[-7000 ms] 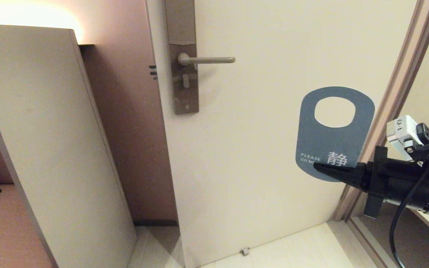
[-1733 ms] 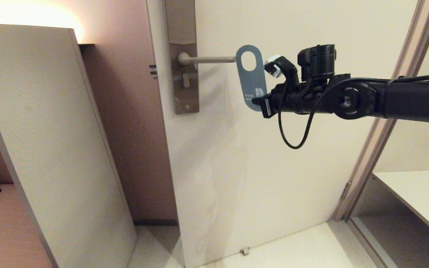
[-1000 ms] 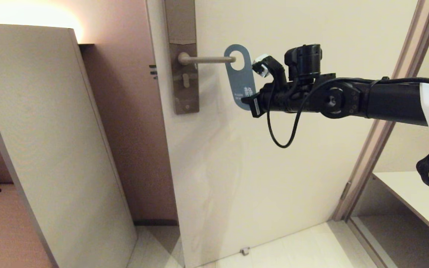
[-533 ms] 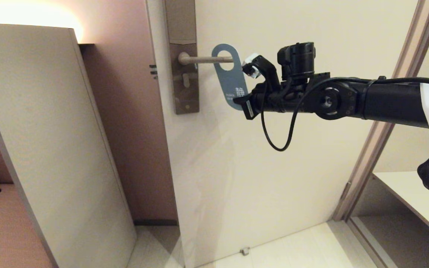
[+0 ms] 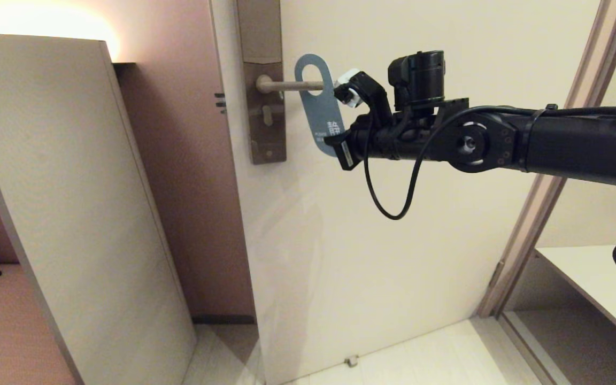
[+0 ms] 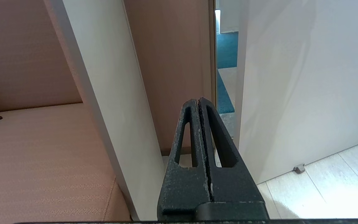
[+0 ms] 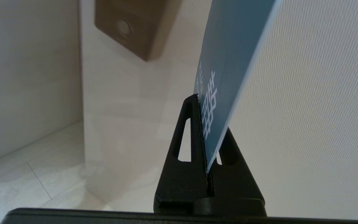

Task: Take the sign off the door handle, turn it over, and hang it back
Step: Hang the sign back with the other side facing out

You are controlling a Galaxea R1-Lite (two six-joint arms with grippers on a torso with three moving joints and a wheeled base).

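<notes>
The teal-blue sign shows its white-lettered side and its oval hole is threaded over the door handle, a slim grey-beige lever on a tall backplate. My right gripper is shut on the sign's lower edge, reaching in from the right. In the right wrist view the sign rises from between the fingers of the right gripper. My left gripper is shut on nothing, low by the door's edge, out of the head view.
The cream door stands ajar beside a tall beige panel on the left. A door frame and a white shelf are on the right. A small door stop sits on the floor.
My right gripper has carried the sign leftwards along the lever; a second ago only the lever's tip was in the hole, and now the sign sits further towards the backplate.
</notes>
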